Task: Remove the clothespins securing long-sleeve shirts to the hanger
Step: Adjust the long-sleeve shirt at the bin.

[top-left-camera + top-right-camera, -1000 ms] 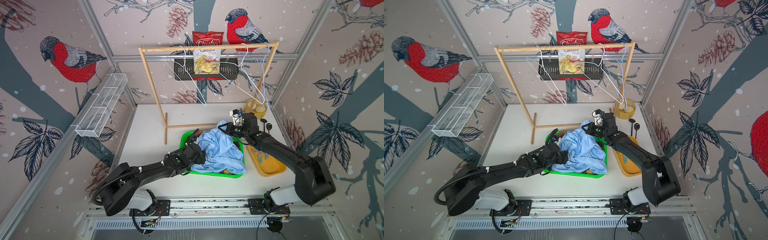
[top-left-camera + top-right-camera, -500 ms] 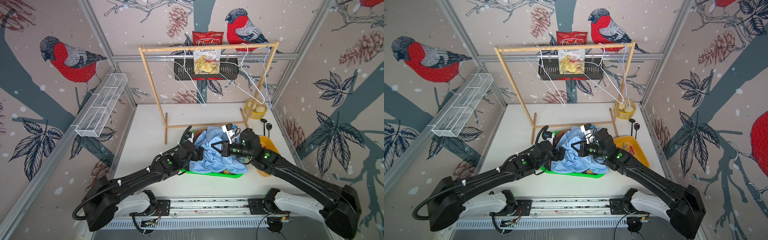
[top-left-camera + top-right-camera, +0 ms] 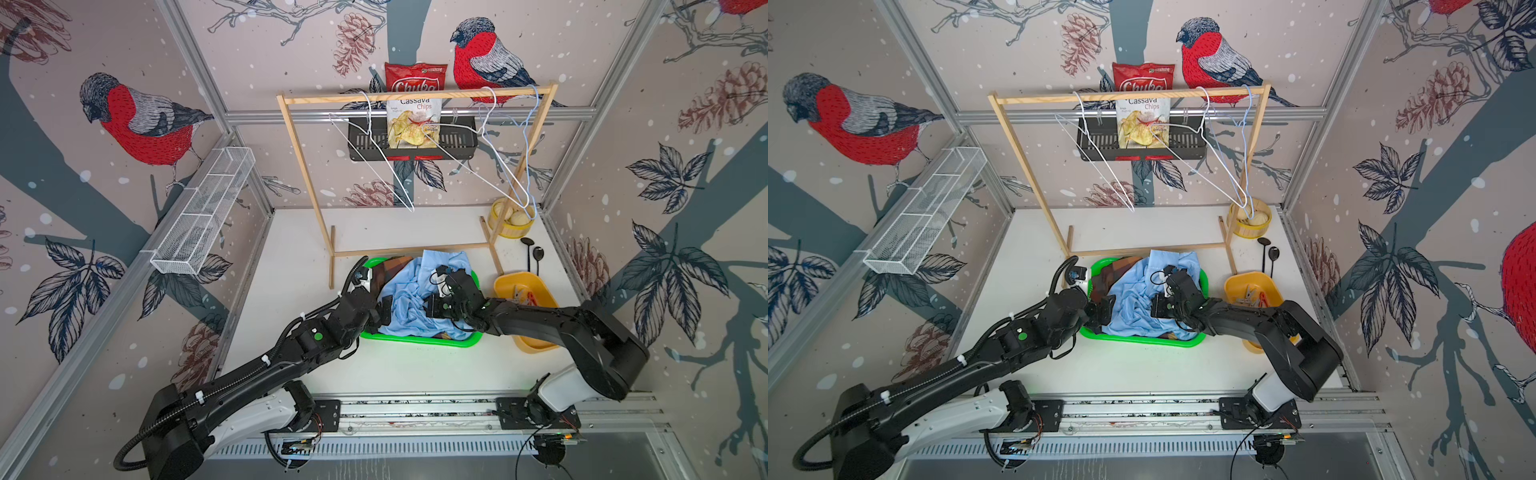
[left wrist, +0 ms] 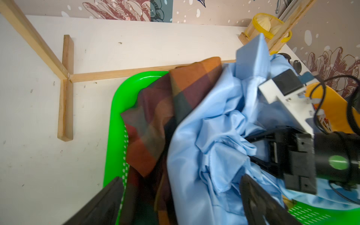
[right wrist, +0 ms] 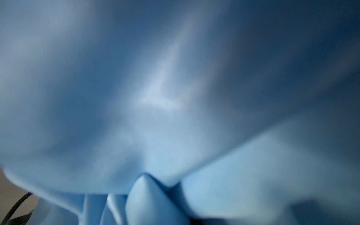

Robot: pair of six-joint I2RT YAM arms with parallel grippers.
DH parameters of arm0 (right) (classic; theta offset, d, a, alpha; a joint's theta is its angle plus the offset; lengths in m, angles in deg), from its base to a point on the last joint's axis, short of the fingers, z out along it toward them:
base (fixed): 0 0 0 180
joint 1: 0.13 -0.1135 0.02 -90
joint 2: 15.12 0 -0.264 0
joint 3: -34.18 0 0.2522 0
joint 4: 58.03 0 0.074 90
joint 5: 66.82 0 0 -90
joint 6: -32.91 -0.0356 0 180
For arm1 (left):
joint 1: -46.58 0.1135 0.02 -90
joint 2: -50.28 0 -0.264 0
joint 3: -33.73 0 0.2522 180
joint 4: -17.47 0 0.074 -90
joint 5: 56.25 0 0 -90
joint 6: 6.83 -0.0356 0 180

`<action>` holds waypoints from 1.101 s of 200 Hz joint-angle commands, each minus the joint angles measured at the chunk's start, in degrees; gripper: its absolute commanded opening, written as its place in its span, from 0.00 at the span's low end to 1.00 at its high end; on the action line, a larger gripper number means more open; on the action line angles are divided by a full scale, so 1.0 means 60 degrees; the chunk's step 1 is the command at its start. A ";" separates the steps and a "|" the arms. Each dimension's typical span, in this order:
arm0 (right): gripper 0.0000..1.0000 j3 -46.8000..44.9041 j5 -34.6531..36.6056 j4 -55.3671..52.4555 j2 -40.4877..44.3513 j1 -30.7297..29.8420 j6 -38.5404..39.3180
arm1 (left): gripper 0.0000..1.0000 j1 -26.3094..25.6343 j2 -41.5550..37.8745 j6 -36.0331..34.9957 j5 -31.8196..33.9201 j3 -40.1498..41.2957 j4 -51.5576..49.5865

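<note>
A light blue shirt [image 3: 409, 297] [image 3: 1131, 299] [image 4: 204, 146] lies crumpled on top of a dark red-orange plaid shirt [image 3: 388, 268] [image 4: 155, 126] in a green basket [image 3: 415, 341] [image 3: 1142, 340]. My left gripper [image 3: 384, 309] [image 3: 1104, 311] [image 4: 181, 178] stands open at the pile's left side, its jaws straddling both shirts. On the blue shirt's right part, my right gripper [image 3: 430, 307] [image 3: 1156, 309] is shut on a pinched fold. Blue cloth [image 5: 175, 97] fills the right wrist view and hides its fingers. Clothespins [image 3: 1252, 295] lie in the yellow bin [image 3: 540, 345]. The wire hangers [image 3: 374, 153] [image 3: 513, 166] hang bare.
The wooden rack [image 3: 415, 96] spans the back, and its floor bar [image 4: 126, 73] runs just behind the basket. A chips bag [image 3: 413, 120] hangs in a black wall basket. A steamer with buns [image 3: 511, 218] and two black spoons [image 3: 534, 257] are at the back right. A white wire basket [image 3: 203, 212] is on the left wall.
My right gripper has come from the basket's far right corner down toward the front and middle of the pile, dragging the blue shirt. The left arm rose and moved a little to the left and stays open.
</note>
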 commanded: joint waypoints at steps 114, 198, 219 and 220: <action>0.71 -0.1030 0.0196 -0.1595 0.1058 0.0340 0.1199 | 0.92 0.0111 0.4383 0.0944 -0.0185 -0.0376 0.3120; 1.00 -0.0386 -0.0663 -0.3986 0.4581 0.1804 0.2118 | 0.91 -0.0136 0.5460 0.1934 -0.0264 0.0504 0.3810; 1.00 0.0214 -0.0055 -0.4476 0.5108 0.1901 0.1946 | 0.91 -0.0296 0.5317 0.1772 -0.0283 0.0243 0.3603; 1.00 0.0240 -0.0022 -0.4490 0.5109 0.1898 0.1943 | 0.91 -0.0298 0.5304 0.1766 -0.0296 0.0233 0.3600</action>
